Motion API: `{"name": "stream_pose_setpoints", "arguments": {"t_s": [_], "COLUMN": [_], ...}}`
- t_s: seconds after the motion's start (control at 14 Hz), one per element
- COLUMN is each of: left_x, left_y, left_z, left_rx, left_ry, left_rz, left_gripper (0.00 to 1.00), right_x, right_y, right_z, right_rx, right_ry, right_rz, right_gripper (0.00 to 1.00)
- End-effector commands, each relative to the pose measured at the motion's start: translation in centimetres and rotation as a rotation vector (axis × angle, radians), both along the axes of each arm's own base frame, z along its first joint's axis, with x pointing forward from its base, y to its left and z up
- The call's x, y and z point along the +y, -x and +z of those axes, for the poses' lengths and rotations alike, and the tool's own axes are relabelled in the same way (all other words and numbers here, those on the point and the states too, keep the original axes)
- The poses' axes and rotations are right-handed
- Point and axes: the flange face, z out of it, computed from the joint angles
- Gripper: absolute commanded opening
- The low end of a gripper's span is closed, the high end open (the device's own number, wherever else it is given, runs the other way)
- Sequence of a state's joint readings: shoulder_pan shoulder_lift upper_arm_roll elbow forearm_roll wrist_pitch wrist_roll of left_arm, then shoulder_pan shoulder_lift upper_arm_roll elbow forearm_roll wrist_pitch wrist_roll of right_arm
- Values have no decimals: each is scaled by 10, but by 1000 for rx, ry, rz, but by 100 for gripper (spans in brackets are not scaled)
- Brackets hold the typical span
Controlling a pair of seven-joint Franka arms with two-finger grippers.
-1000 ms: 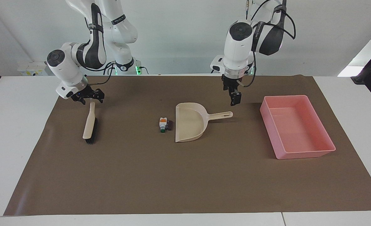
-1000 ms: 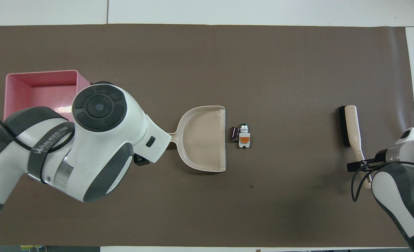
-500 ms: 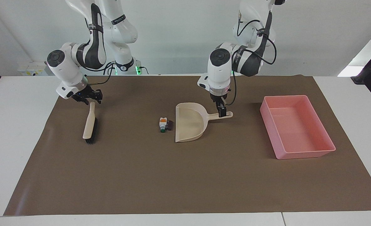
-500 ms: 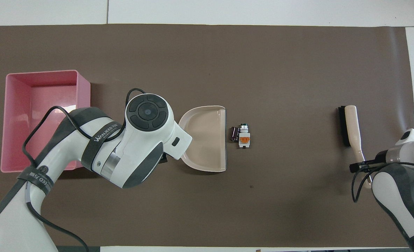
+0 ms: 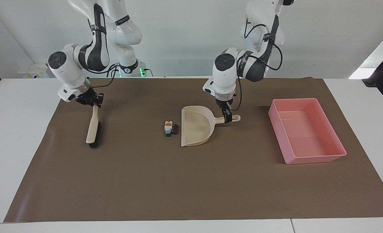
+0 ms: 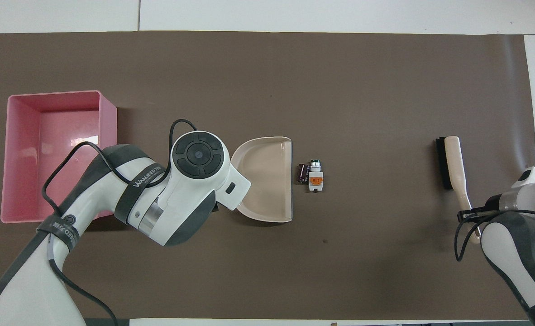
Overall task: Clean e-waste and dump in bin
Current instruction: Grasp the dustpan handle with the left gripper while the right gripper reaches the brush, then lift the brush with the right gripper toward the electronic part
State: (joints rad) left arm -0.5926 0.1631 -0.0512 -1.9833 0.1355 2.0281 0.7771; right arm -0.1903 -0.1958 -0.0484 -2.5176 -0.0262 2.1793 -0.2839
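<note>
At centre of mat point(image 5: 139, 181), overhead-view clock: e-waste point(image 5: 170, 128) at 3 o'clock of dustpan point(image 5: 196, 129), just beside its open lip, not yet inside. Two bits close together, touching or not: can't tell. Bin point(image 5: 308, 159) at 9 o'clock of dustpan, well apart, nothing seen in it.

Risks, judged from here:
- Closing off-centre on thin dustpan handle → pan twisting or skating, lip knocking e-waste away.
- Lifting lip off mat during sweep → bits sliding under instead of in.
- Grip at very end of brush point(image 5: 92, 129) handle → long lever, likely pivoting in fingers, weak bristle pressure.
- Sweeping too fast → small bits flicking past pan toward 12 or 6 o'clock.
- Tipping pan early on way to bin → spill on mat.

Pose:
- Left gripper point(image 5: 227, 118): still above dustpan handle, coming down, wrist about vertical, jaws apart above handle, not clamped.
- Right gripper point(image 5: 90, 101): low at brush handle tip, 6 o'clock end of brush, fingers closed on handle, wrist about vertical. Brush flat on mat, 3 o'clock of e-waste, well apart.
</note>
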Motion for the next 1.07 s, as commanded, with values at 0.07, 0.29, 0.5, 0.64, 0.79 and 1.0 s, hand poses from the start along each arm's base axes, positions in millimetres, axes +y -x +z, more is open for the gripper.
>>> {"name": "stream_pose_setpoints", "arguments": {"t_s": [0.07,0.29,0.5,0.64,0.79,1.0], "left_x": [-12,-13,-22,-24,-29,-29], "left_y": [4,4,9,12,19,16], "left_z": [-31,-36,-35,-35,-37,-35], "left_rx": [-22,-26,-41,-35,-32,-103], "left_ry": [-24,-24,-14,-20,-28,-73], "left_rz": [36,66,64,60,46,21], "left_gripper": [98,98,94,83,56,0], "right_x": [11,52,100,143,180,212], "right_y": [-16,-36,-41,-40,-36,-28], "right_z": [26,58,73,77,78,79], "right_rx": [-12,-4,17,16,3,-6], "right_ry": [21,36,73,93,105,113], "right_rz": [-8,-3,-11,-36,-48,-31], "right_gripper": [0,0,0,0,0,0]}}
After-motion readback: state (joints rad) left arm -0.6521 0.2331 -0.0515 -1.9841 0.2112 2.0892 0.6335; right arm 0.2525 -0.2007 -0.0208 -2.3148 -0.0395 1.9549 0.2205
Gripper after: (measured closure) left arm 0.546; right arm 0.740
